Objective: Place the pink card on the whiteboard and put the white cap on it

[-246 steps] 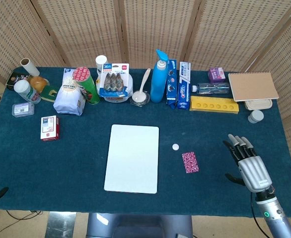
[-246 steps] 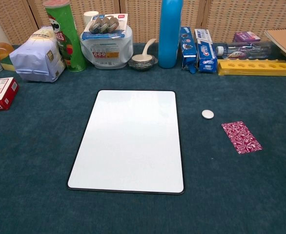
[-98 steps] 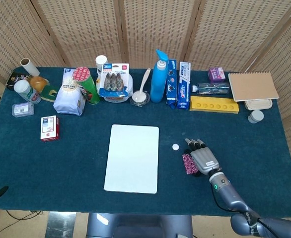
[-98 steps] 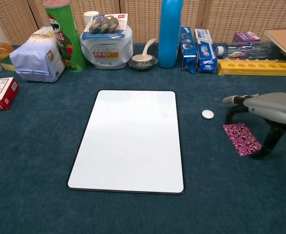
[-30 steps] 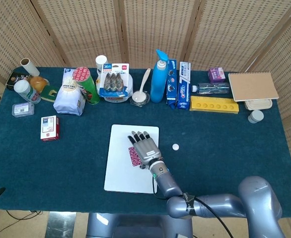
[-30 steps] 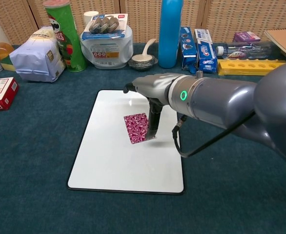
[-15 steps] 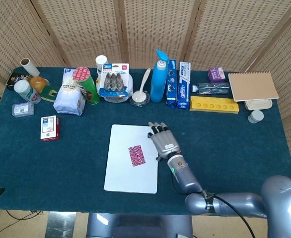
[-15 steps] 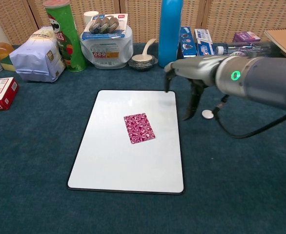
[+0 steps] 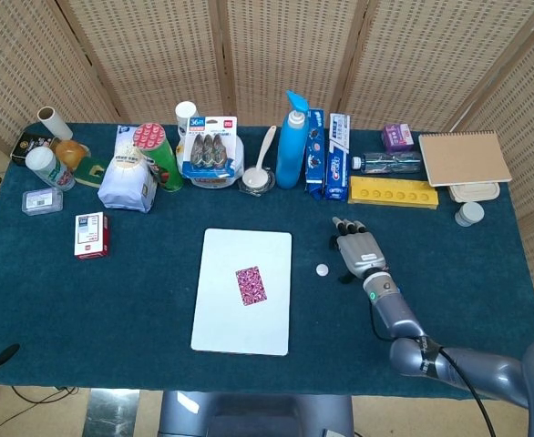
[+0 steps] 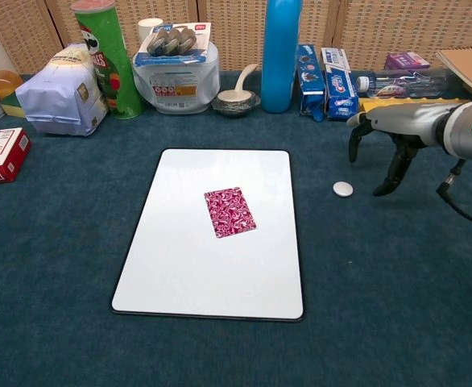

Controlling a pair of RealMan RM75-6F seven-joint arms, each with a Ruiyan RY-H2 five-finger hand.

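The pink patterned card (image 9: pixel 251 285) (image 10: pixel 229 212) lies flat near the middle of the whiteboard (image 9: pixel 221 319) (image 10: pixel 188 274). The small white cap (image 9: pixel 322 269) (image 10: pixel 343 189) sits on the blue cloth just right of the board. My right hand (image 9: pixel 359 251) (image 10: pixel 389 141) hovers to the right of the cap, fingers spread and pointing down, holding nothing. The left hand shows only at the far left edge of the head view.
Along the back stand a chips can (image 9: pixel 160 155), a white bag (image 9: pixel 127 182), a blue bottle (image 9: pixel 292 141), toothpaste boxes (image 9: pixel 338 157), a yellow tray (image 9: pixel 393 192) and a notebook (image 9: pixel 464 157). A red box (image 9: pixel 92 235) lies at the left.
My right hand let go of the card on the whiteboard, then moved right past the board's edge to beside the white cap. The card stays put.
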